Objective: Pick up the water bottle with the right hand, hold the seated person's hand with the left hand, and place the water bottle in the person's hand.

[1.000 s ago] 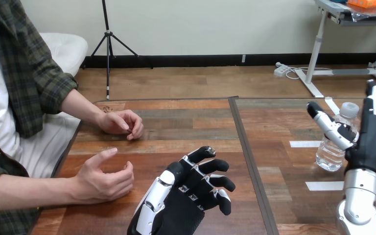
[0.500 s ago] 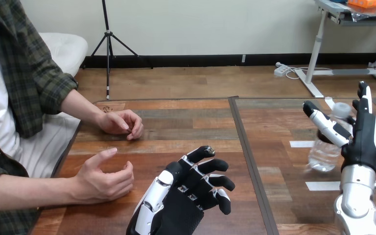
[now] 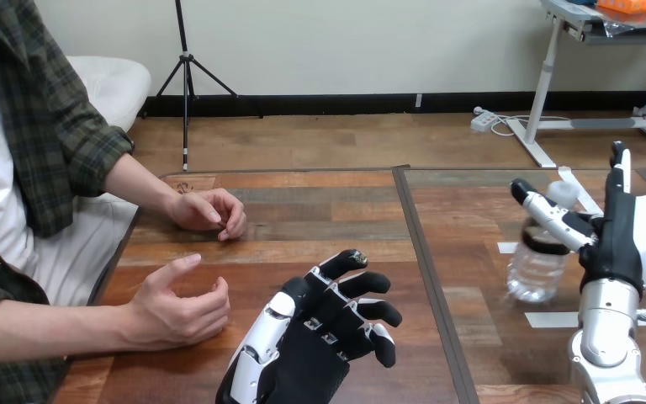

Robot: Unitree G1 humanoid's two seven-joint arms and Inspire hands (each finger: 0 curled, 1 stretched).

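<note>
Wooden table [image 3: 303, 210], right side: the robot's right hand [image 3: 621, 244] pinches a clear plastic water bottle [image 3: 537, 271] near its neck. Its left hand [image 3: 328, 337] hangs relaxed, empty, apart from the person's nearer hand [image 3: 177, 307]. Bottle likely light, thin-walled, slippery; mid-body grip seems safer.

Clear plastic bottle [image 3: 535, 271] with a white cap, on the right side of the tabletop [image 3: 320, 220], leaning with the cap toward the right hand [image 3: 627, 244], upper part partly behind that hand; blurred, so base on or off the wood not to be told. Person's near hand [image 3: 177, 307] resting at the left edge, palm turned inward, fingers loosely curled, thumb up, empty. Person's far hand [image 3: 210, 210] loosely closed farther back, well apart from the bottle.
</note>
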